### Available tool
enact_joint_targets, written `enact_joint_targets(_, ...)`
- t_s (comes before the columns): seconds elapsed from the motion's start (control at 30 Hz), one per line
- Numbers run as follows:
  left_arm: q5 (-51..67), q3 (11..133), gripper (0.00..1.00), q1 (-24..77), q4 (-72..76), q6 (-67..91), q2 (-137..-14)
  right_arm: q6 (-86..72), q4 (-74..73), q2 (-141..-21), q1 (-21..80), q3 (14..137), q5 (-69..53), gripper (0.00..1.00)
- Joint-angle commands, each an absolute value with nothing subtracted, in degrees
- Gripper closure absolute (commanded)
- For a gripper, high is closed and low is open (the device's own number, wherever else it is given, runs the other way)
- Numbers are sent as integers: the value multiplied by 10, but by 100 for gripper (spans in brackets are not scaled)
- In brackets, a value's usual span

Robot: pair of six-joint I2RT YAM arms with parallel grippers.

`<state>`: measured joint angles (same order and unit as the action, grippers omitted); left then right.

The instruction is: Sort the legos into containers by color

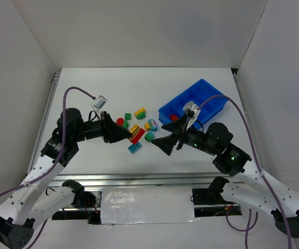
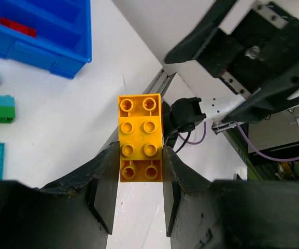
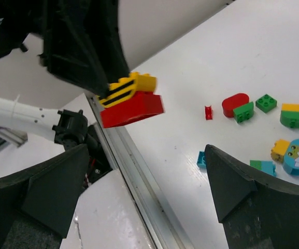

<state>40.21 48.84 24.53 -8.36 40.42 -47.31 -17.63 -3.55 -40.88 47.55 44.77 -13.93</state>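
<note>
My left gripper (image 2: 140, 155) is shut on a stack of two legos held above the table: a yellow brick (image 2: 139, 136) with black stripes on its side, sitting on a red brick (image 3: 132, 109). From above the stack (image 1: 137, 135) hangs between the two arms. My right gripper (image 3: 145, 155) faces it, wide open and empty (image 1: 158, 134). The blue tray (image 1: 207, 93) lies at the back right, with a red piece (image 1: 174, 118) in one of the containers. Loose legos lie on the table: a teal one (image 1: 134, 148), a green one (image 1: 149, 136), a yellow-and-green one (image 1: 140, 112).
More pieces lie by the pile: a rounded red brick (image 3: 235, 104), a small red piece (image 3: 208, 112), a round blue-and-pink piece (image 3: 298, 155). The table's metal front rail (image 3: 139, 181) runs under my right arm. White walls close off three sides.
</note>
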Motion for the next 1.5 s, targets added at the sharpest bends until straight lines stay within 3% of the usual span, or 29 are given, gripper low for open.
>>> enact_joint_targets(0.0, 431, 485, 100, 246, 13, 401, -446, -262, -15, -402, 436, 441, -152, 0)
enact_joint_targets(0.23, 494, 498, 100, 247, 59, 402, -438, -353, 127, -406, 403, 421, -314, 1)
enact_joint_targets(0.5, 542, 464, 100, 254, 152, 446, -418, -395, 257, -490, 405, 440, -431, 4)
enact_joint_targets(0.83, 540, 471, 100, 257, 142, 441, -432, -409, 311, -536, 429, 460, -444, 16)
enact_joint_targets(1.03, 533, 471, 100, 258, 134, 437, -432, -403, 312, -552, 449, 470, -443, 35)
enact_joint_targets(1.1, 533, 469, 100, 259, 138, 439, -432, -399, 315, -562, 453, 473, -446, 50)
enact_joint_targets(1.23, 538, 472, 100, 259, 138, 438, -432, -403, 328, -579, 454, 475, -446, 53)
enact_joint_targets(1.33, 537, 473, 100, 260, 131, 432, -433, -410, 346, -590, 454, 475, -452, 62)
enact_joint_targets(1.4, 535, 472, 100, 259, 127, 429, -434, -408, 359, -595, 454, 475, -459, 79)
enact_joint_targets(1.43, 533, 474, 100, 260, 123, 425, -434, -403, 358, -596, 454, 473, -460, 99)
enact_joint_targets(1.47, 531, 473, 100, 259, 121, 422, -434, -395, 353, -596, 455, 472, -461, 100)
